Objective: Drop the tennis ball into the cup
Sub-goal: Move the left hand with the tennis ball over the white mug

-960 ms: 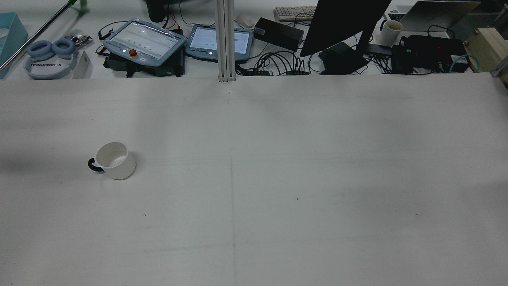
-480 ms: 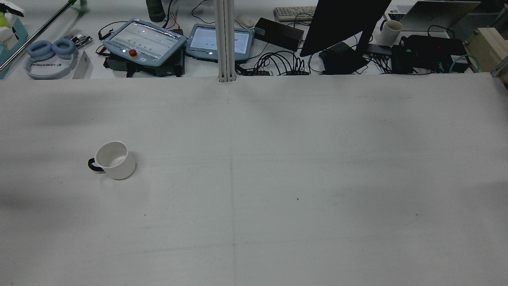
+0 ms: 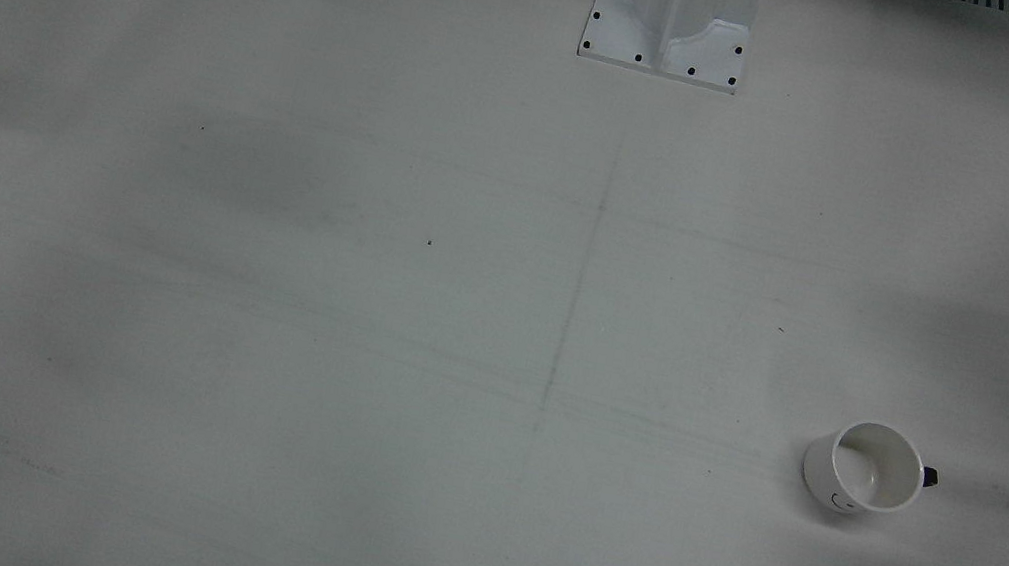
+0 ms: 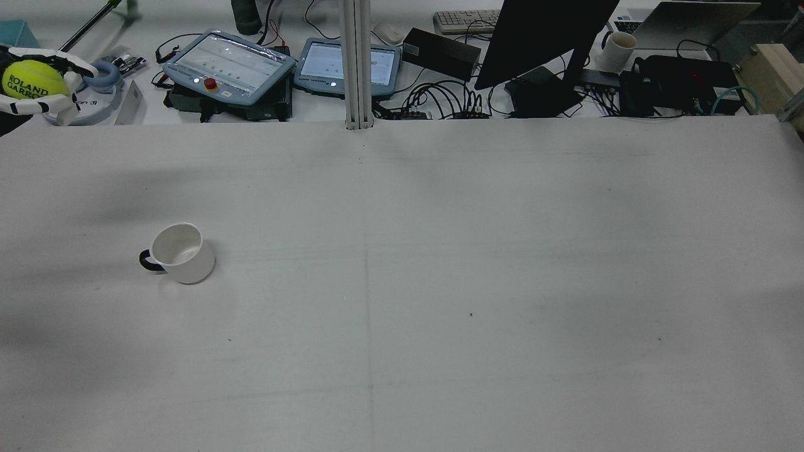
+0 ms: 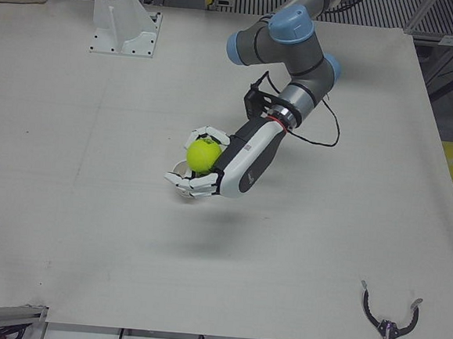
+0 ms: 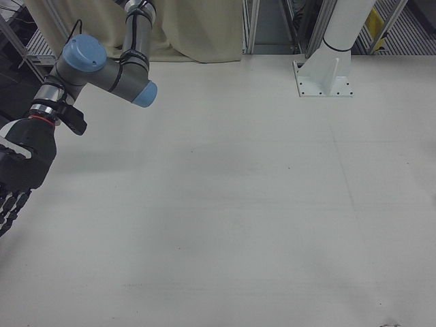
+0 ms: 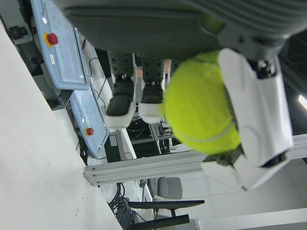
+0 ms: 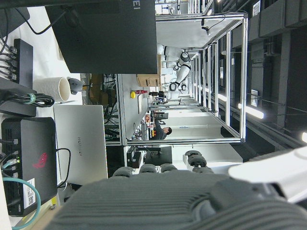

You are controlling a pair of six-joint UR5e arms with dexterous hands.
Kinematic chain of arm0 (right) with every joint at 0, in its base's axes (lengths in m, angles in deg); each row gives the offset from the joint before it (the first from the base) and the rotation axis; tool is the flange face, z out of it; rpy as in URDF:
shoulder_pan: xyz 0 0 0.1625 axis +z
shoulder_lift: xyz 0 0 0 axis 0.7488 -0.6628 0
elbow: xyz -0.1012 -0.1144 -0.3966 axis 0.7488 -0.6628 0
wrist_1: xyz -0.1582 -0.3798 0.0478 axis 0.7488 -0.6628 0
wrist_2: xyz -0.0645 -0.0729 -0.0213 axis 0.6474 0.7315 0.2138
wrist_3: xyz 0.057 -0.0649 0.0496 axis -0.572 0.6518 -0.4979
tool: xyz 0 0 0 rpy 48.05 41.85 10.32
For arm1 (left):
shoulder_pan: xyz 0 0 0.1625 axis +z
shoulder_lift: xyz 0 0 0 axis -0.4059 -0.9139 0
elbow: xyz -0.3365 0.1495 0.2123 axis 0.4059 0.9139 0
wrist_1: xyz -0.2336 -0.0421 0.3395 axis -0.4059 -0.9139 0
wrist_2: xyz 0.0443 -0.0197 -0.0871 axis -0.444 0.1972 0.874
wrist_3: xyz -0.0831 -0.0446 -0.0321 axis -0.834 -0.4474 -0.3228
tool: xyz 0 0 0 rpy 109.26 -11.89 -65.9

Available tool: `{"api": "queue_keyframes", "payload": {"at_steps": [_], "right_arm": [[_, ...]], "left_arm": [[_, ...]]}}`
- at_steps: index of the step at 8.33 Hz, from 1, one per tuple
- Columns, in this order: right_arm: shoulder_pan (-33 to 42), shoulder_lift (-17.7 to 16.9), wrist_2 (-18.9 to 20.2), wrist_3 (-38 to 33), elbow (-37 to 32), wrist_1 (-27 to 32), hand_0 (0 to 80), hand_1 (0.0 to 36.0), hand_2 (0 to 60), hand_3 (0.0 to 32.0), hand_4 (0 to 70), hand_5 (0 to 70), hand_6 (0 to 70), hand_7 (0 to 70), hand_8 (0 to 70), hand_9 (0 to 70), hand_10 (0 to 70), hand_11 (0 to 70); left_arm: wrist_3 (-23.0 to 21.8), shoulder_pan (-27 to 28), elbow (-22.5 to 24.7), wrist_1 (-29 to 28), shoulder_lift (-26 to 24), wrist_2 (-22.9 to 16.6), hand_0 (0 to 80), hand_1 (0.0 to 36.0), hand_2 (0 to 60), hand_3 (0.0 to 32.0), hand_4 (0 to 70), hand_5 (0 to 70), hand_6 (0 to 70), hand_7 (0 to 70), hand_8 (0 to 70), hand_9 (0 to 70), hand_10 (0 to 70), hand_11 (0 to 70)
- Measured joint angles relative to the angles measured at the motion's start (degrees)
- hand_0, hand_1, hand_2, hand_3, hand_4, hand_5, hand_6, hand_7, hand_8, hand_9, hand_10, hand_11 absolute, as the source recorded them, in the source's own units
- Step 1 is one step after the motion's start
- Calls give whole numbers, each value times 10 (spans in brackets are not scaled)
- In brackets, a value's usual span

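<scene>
Above the left half of the table, left hand [image 5: 211,171] is wrapped on the tennis ball [image 5: 203,155], white fingers [image 7: 256,110] curled around its sides, ball held clear of the surface. From the rear view the ball [image 4: 26,81] sits high and out toward the left edge, well apart from the cup [image 4: 182,253]. The left-front view puts hand and cup in line, so offset is hard to read there.

Cup upright on the table [image 4: 440,282], mouth open, dark handle to its outer side.

Judgement: ball is light, felted, slightly springy; grips well but may bounce off a hard rim, so release low and centred.

Right hand [image 6: 19,174] idle at the far side, fingers extended, holding nothing.
</scene>
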Motion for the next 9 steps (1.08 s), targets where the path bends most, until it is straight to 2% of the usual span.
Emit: {"api": "queue_keyframes", "payload": {"at_steps": [2, 4, 5, 7, 8, 9], "right_arm": [[0, 0, 0, 0, 0, 0, 0, 0, 0, 0, 0, 0, 0, 0, 0, 0, 0, 0], [0, 0, 0, 0, -1, 0, 0, 0, 0, 0, 0, 0, 0, 0, 0, 0, 0, 0], [0, 0, 0, 0, -1, 0, 0, 0, 0, 0, 0, 0, 0, 0, 0, 0, 0, 0], [0, 0, 0, 0, -1, 0, 0, 0, 0, 0, 0, 0, 0, 0, 0, 0, 0, 0], [0, 0, 0, 0, -1, 0, 0, 0, 0, 0, 0, 0, 0, 0, 0, 0, 0, 0], [0, 0, 0, 0, -1, 0, 0, 0, 0, 0, 0, 0, 0, 0, 0, 0, 0, 0]], "left_arm": [[2, 25, 4, 1, 1, 0, 458, 161, 588, 0, 433, 186, 700, 700, 582, 700, 459, 647], [5, 49, 4, -9, 16, 0, 458, 148, 600, 0, 433, 230, 700, 700, 591, 700, 455, 640], [6, 55, 5, -17, 24, -1, 459, 165, 600, 0, 437, 209, 700, 700, 589, 700, 451, 636], [7, 66, 5, -26, 34, -3, 446, 156, 600, 0, 425, 194, 700, 700, 565, 700, 428, 601], [8, 75, 6, -27, 35, -2, 453, 126, 329, 0, 328, 114, 477, 700, 378, 561, 253, 367], [8, 81, 6, -28, 35, 0, 468, 156, 97, 0, 115, 18, 41, 303, 5, 56, 12, 30]]}}
